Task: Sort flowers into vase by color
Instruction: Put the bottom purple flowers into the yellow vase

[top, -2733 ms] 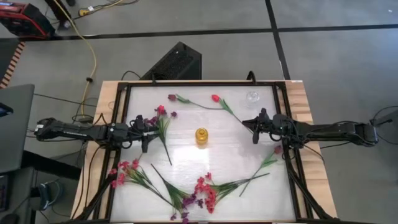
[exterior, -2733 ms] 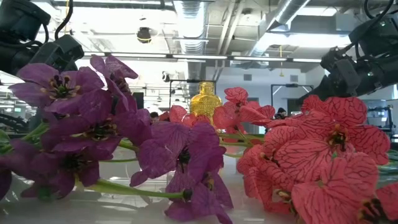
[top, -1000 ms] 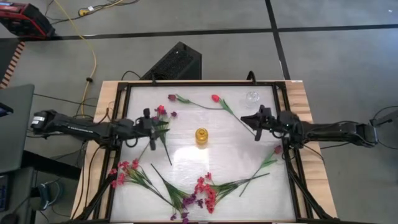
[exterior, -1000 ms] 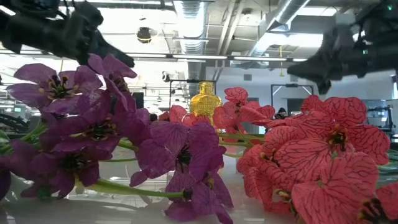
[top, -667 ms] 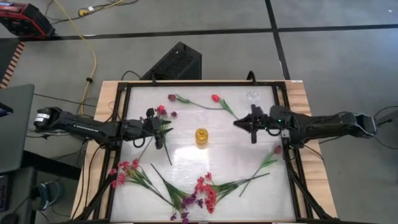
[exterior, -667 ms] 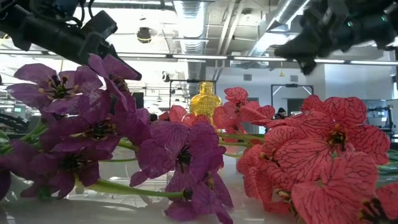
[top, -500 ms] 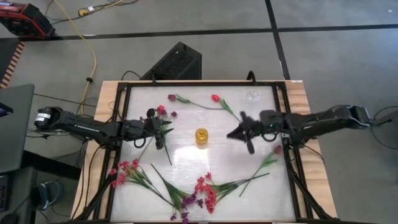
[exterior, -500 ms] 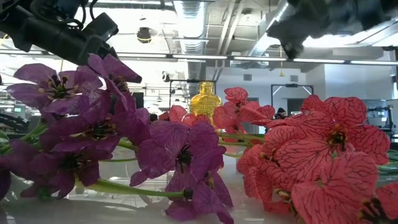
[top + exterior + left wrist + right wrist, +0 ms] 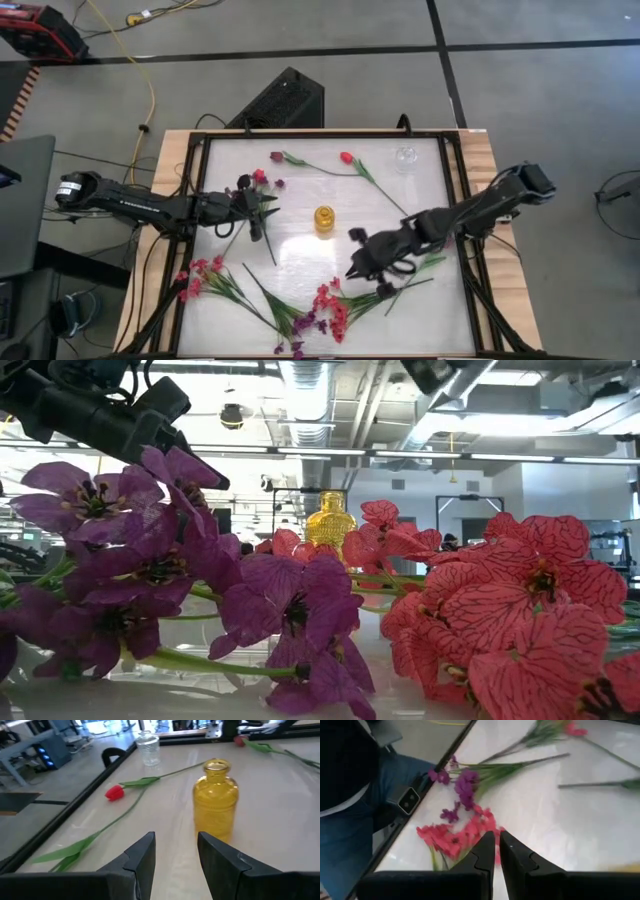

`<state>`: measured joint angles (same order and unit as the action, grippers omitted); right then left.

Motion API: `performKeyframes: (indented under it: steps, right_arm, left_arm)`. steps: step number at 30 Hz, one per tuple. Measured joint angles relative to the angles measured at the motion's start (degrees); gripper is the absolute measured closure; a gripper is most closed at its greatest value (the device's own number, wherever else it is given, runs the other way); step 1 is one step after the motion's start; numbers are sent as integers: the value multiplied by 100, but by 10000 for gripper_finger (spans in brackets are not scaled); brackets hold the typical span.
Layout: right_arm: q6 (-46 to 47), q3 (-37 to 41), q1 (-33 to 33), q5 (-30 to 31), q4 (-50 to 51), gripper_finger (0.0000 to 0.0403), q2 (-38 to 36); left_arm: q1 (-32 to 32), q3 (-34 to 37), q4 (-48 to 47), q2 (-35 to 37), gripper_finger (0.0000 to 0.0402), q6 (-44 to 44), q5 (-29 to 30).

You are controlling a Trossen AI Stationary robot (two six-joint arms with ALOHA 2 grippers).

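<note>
A yellow vase [image 9: 324,218] stands at the table's middle and a clear glass vase [image 9: 406,157] at the far right. Flowers lie flat around them: a red tulip [image 9: 346,158], a sprig [image 9: 260,180] by my left gripper, a red-pink sprig [image 9: 200,275], and a mixed red-pink and purple cluster [image 9: 320,310] at the near edge. My left gripper [image 9: 264,210] stands open left of the yellow vase [image 9: 216,800], with nothing between its fingers [image 9: 175,850]. My right gripper [image 9: 350,272] is shut and hangs above the cluster's red-pink blooms [image 9: 450,837], slanting down.
A dark metal frame [image 9: 190,180] runs around the white table top. A single stem [image 9: 420,268] lies under my right arm. A person in blue trousers [image 9: 350,820] stands just off the table's near edge. Big purple [image 9: 150,560] and red-pink [image 9: 520,610] blooms fill the low view.
My right gripper has swung from the table's right side toward the middle and the near edge, rising and tipping its fingers downward, and now hangs over the flower cluster. It has stayed shut.
</note>
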<state>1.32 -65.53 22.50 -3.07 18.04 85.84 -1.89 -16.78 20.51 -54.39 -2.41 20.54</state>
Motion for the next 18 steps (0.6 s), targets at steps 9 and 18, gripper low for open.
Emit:
performKeyframes:
  steps: [9,18]
  right_arm:
    - [-2631,-1596,-39,470,-115,346,1698]
    - [-6703,-3140,-287,493,-371,346,3457]
  left_arm:
    - [0,0,-105,2,265,214,-208]
    - [-2,0,-401,2,265,163,-31]
